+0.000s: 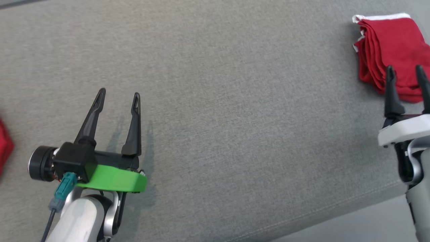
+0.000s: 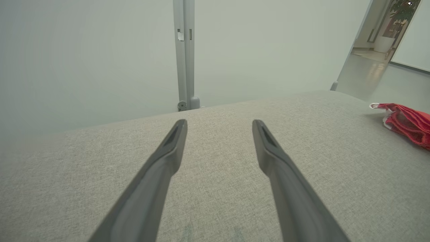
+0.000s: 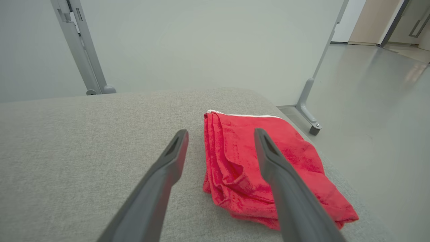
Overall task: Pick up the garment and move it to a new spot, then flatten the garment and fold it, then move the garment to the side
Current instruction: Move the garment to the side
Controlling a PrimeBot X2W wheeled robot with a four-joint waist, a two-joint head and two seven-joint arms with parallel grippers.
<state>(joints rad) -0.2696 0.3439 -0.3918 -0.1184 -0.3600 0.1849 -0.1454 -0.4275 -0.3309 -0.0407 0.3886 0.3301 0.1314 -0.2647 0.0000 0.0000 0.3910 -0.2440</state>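
Right wrist view: folded red garment (image 3: pixel 231 158) lies beyond my spread, empty right jaws; left jaws likewise spread. Set-aside step looks finished; I'd next withdraw.

Left hand (image 2: pixel 219 123) spread over cushion (image 2: pixel 67 174); garment (image 2: pixel 408 122) at right.

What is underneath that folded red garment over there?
The folded red garment lies directly on the grey upholstered cushion, near its edge. The patch beneath it and anything between its layers are covered and cannot be seen.
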